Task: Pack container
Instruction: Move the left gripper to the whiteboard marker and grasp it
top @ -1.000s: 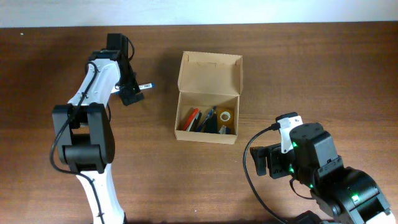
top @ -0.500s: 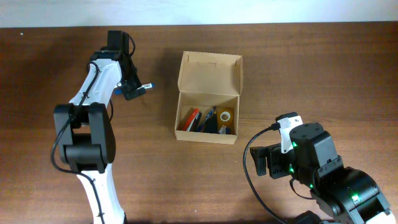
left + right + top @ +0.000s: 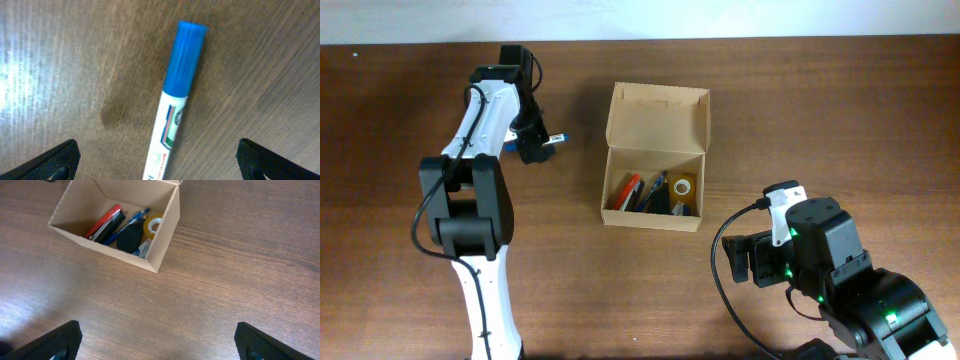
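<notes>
Dark brown wood-grain table (image 3: 820, 120). A pale wall (image 3: 720, 18) shows as a strip along the 12 o'clock edge.

Container (image 3: 650, 220) sits near table centre. Its lid (image 3: 657, 118) is hinged open and leans back toward 12 o'clock. Inside are pens (image 3: 125, 222), a red item, a dark item, and a tape roll (image 3: 152, 224) toward the 3 o'clock end.

Marker (image 3: 172, 115), white barrel with blue cap (image 3: 186, 57), appears to lie on the wood at 9–10 o'clock from the container, well apart from it. Left gripper (image 3: 160, 162) hangs over it with jaws spread wide and nothing held. The barrel runs between the two fingers (image 3: 57, 160), and neither touches it. Right gripper (image 3: 157, 347) sits at 4–5 o'clock from the container, jaws also wide, empty.

Step in hand (judgement): grasp the marker.
- Descend with the barrel centred between the pads.
- Close across the barrel, not along it.
- Take it on the white section near mid-length so it does not pivot in the grip.
- The round body may roll if one pad lands first, so aim for even contact.
- For the later drop, enter the open mouth from above, clear of the raised lid.

Surface: fine grain, low sheen, with one soft glare patch at 9 o'clock in the left wrist view. It looks flat and hard, so there is little give under the fingertips. Nothing of the room shows besides the wall.
</notes>
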You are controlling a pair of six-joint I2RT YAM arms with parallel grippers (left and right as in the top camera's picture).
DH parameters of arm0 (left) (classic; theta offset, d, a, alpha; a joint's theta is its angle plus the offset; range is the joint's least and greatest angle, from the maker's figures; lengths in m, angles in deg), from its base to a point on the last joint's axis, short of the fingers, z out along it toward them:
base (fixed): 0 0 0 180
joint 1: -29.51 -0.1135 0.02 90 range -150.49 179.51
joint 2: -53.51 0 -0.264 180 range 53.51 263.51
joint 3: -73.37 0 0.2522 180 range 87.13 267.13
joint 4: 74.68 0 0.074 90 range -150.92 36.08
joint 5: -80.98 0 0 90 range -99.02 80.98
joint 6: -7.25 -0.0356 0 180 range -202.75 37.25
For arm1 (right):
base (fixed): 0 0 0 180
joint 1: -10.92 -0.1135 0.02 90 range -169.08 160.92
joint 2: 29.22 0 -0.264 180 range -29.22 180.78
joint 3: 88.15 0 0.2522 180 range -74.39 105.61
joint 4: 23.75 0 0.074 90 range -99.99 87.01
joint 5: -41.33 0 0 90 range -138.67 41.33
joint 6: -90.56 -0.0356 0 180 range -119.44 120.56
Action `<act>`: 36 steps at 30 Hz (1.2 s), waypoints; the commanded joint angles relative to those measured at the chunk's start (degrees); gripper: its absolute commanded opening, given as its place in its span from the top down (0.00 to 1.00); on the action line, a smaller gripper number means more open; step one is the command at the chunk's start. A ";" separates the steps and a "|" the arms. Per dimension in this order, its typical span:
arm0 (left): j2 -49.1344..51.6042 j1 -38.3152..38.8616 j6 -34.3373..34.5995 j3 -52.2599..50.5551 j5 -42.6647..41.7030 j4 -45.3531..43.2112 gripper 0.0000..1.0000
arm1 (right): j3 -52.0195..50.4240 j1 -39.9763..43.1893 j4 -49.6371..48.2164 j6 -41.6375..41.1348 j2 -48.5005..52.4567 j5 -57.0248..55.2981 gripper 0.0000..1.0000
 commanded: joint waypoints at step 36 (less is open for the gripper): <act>7.06 -0.63 0.26 6.23 1.88 11.17 0.41 | -0.20 -0.33 0.00 -0.22 -0.37 -0.55 0.01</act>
